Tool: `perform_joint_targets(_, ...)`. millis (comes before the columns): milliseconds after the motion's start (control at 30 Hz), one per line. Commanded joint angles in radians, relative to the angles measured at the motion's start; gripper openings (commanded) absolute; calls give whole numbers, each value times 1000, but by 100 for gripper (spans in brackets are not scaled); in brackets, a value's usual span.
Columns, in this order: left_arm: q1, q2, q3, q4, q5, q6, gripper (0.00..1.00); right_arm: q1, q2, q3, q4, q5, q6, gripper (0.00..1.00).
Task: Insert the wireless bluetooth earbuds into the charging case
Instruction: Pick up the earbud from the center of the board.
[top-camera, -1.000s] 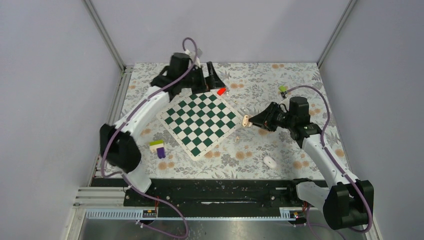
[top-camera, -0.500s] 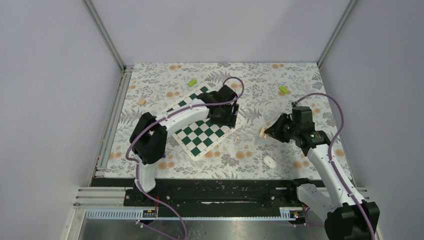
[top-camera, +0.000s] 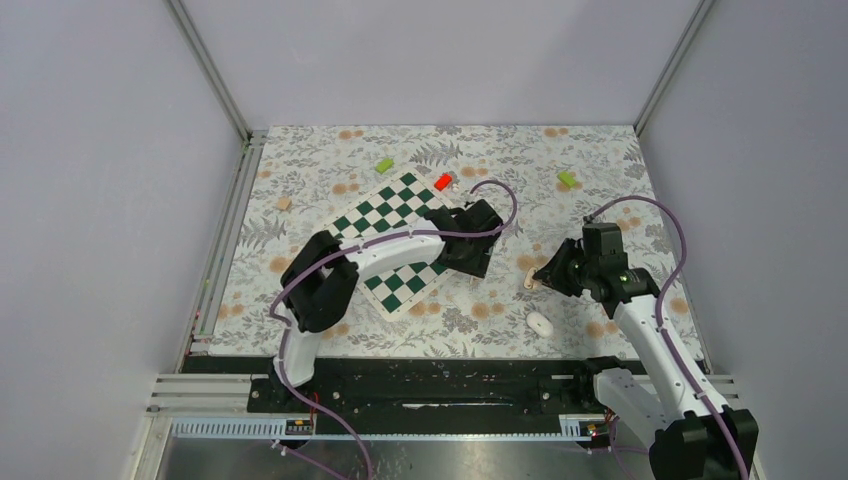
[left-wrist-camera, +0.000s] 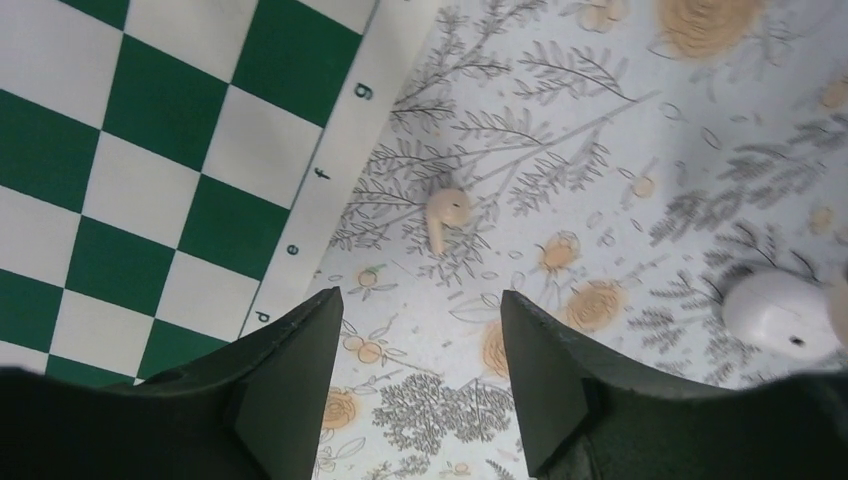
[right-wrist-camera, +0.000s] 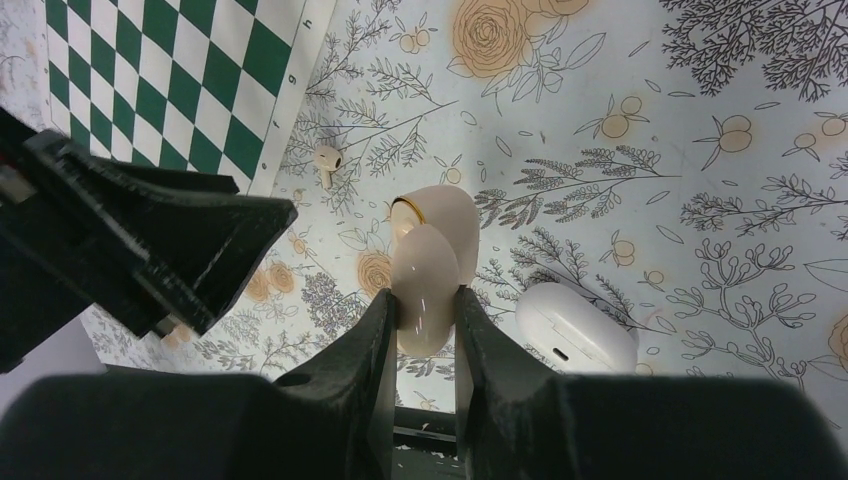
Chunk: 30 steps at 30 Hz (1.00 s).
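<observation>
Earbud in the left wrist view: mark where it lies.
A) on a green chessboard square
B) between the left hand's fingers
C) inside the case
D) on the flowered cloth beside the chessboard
D: the earbud lies on the flowered cloth, just off the lettered edge of the chessboard, ahead of the open left hand.

Ahead of your left gripper (left-wrist-camera: 418, 305), bare floral cloth (left-wrist-camera: 620, 150) rings the small beige stemmed earbud (left-wrist-camera: 445, 212); green-and-white chessboard mat (left-wrist-camera: 150, 150) lies just left.

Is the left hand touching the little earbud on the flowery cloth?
Apart. The left wrist view shows the earbud lying ahead of the left hand, its fingers open, with flowery cloth showing between them.
</observation>
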Motion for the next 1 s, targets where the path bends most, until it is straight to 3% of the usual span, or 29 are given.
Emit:
perform_joint_targets(0, -17, 49, 62, 12, -135, -92, 57, -5, -27, -1, -9, 9, -8, 0)
perform_joint_targets(267, -31, 138, 143, -11, -149, -120, 50, -4, -39, 0, -10, -13, -4, 0)
perform_joint_targets(967, -51, 194, 156, -12, -170, -125, 36, -5, -33, -19, 27, -62, 15, 0)
